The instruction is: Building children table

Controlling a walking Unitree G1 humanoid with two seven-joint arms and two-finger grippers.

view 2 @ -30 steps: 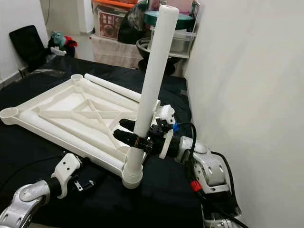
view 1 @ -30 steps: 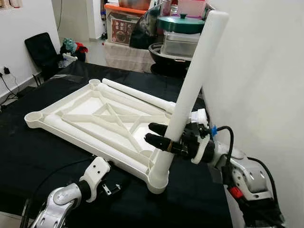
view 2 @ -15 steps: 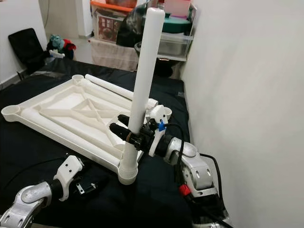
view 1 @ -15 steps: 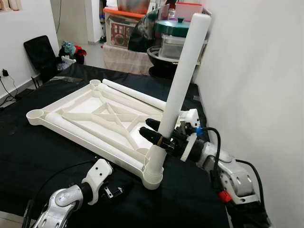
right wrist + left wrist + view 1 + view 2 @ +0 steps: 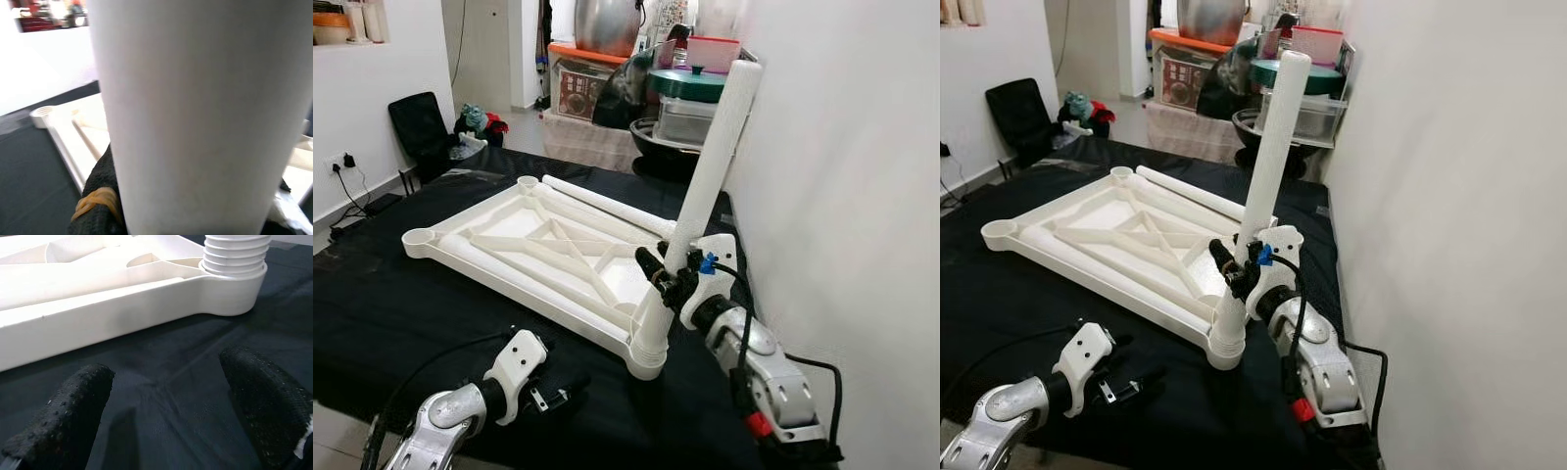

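Note:
The white table top (image 5: 538, 257) lies upside down on a black-covered table (image 5: 382, 313). One white leg (image 5: 710, 176) stands in its near right corner socket (image 5: 647, 354), leaning a little to the right. My right gripper (image 5: 664, 276) is shut on this leg just above the socket; in the right wrist view the leg (image 5: 195, 117) sits against a black finger (image 5: 98, 196). A second leg (image 5: 607, 204) lies along the top's far side. My left gripper (image 5: 166, 406) is open, low over the black cloth in front of the socket corner (image 5: 234, 289).
A white wall (image 5: 842, 196) runs close along the table's right side. Storage boxes and pots (image 5: 685, 88) stand behind the table, and a black chair (image 5: 416, 122) at the far left. Two corner sockets (image 5: 418, 238) (image 5: 528, 182) stand open on the left.
The whole picture has shifted as the camera moved back. The leg stays in its socket with my right gripper on it. The left arm looks unmoved.

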